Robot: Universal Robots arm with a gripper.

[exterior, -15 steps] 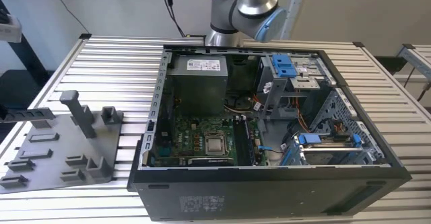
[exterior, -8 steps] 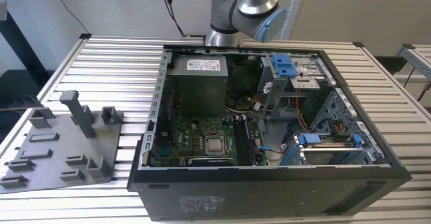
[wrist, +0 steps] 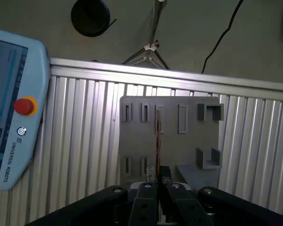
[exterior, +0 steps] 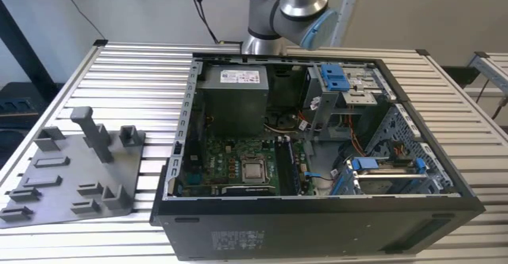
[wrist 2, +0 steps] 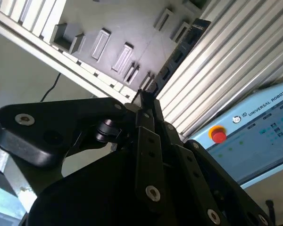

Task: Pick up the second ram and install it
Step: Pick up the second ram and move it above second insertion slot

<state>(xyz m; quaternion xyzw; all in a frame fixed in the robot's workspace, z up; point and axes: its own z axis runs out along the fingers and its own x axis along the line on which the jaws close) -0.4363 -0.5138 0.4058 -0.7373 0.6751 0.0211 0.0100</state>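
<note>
I see the arm (exterior: 289, 5) with its joint raised beyond the open computer case (exterior: 317, 228); in the first wrist view the gripper (wrist: 157, 182) is pinched closed on the second ram (wrist: 157, 141); the stick sits edge-on between the fingertips, seen against the grey fixture tray (wrist: 179, 146).

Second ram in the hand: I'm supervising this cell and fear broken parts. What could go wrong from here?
1. The hand pinches the second ram at one end, with most of its length sticking out, so it might pivot or slip in transit.
2. The open computer case is crowded around the motherboard with loose cables. The stick could snag there or seat crooked.
</note>
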